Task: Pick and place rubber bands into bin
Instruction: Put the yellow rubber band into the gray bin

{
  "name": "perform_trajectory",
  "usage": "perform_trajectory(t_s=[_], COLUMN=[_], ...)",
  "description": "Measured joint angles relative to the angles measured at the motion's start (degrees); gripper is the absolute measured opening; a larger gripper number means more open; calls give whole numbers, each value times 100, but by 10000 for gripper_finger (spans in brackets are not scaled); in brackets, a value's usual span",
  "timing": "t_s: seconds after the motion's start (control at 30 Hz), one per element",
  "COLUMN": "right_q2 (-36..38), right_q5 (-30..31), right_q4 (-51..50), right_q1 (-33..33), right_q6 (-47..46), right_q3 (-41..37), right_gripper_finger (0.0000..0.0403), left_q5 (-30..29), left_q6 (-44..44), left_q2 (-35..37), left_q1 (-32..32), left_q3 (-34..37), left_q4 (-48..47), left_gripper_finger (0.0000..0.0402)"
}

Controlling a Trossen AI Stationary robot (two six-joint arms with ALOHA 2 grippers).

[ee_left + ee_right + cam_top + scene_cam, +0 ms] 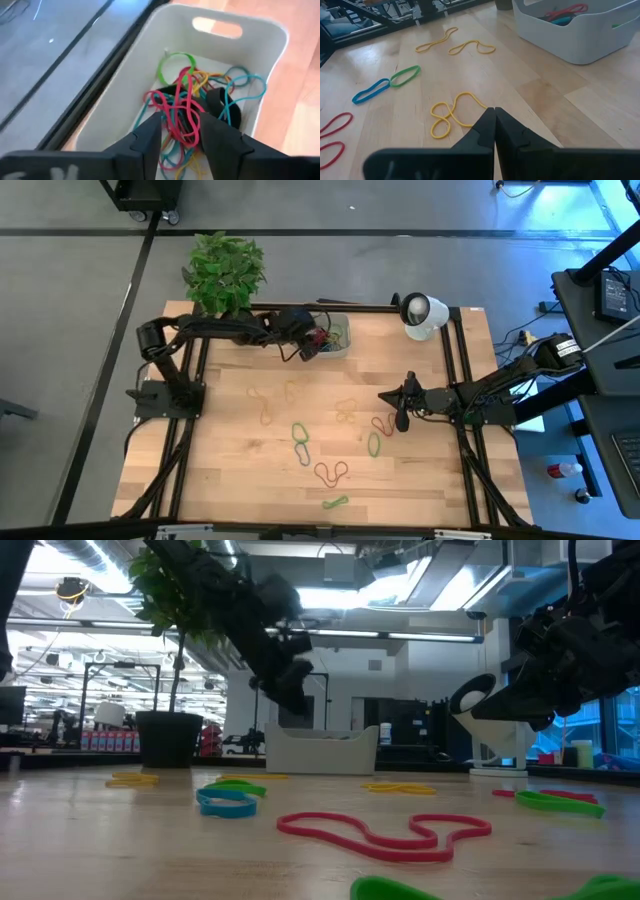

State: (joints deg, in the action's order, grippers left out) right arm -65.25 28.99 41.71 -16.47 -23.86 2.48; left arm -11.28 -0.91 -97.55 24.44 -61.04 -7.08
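The left arm stretches along the table's (230, 470) far edge, its left gripper (181, 129) above the bin (260, 35), fingers (150, 135) opening over the tangle of bands inside. The right arm reaches in from the right, low over the table; its right gripper (494, 125) has fingers pressed together, empty, beside a yellow band (452, 114). More rubber bands (300, 442) lie scattered across the table.
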Motion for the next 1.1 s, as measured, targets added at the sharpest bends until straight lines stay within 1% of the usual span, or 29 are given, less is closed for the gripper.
perform_trajectory(t_s=[0.13, 0.2, 0.3, 0.4, 0.47, 0.57, 0.73, 0.8, 0.87, 0.97, 1.03, 1.1], right_q2=[0, -1, 1, -1, 1, -1, -1, -1, -1, -67, -188, -419], right_q5=[0, 0, 0, -2, -2, -2, -9, -11, -12, -21, -29, -41], right_q4=[1, 2, 15, 47, 103, 158, -60, -349, -880, -2182, -3046, -3624], right_q1=[0, 0, 0, -1, 0, 0, 0, 0, 0, 0, 0, 0], right_q6=[0, 19, 20, 27, 34, 47, 687, 842, 928, 859, 702, 569], right_q3=[0, 0, 0, 0, 0, 52, 499, 768, 1132, 1794, 2248, 2684], right_gripper_finger=[7, 7, 8, 8, 8, 8, 4, 3, 4, 4, 2, 2], left_q5=[-116, -122, -123, -141, -286, -631, -1452, -1661, -1770, -1977, -2248, -2599], left_q6=[491, 682, 1008, 1328, 1567, 1916, 2445, 2620, 2795, 2880, 2765, 2553], left_q2=[533, 841, 1320, 1798, 2120, 2619, 3387, 3643, 3865, 4139, 4253, 4327], left_q1=[-120, -272, -608, -952, -1211, -1700, -2687, -3099, -3470, -3975, -4252, -4445], left_q3=[-2, -2, 224, 638, 975, 1567, 2638, 2973, 3224, 3509, 3663, 3800], left_q4=[-723, -1275, -1614, -1583, -1580, -1511, -932, -708, -629, -585, -508, -390], left_gripper_finger=[131, 123, 106, 89, 77, 55, 10, 4, 3, 1, 2, 2])
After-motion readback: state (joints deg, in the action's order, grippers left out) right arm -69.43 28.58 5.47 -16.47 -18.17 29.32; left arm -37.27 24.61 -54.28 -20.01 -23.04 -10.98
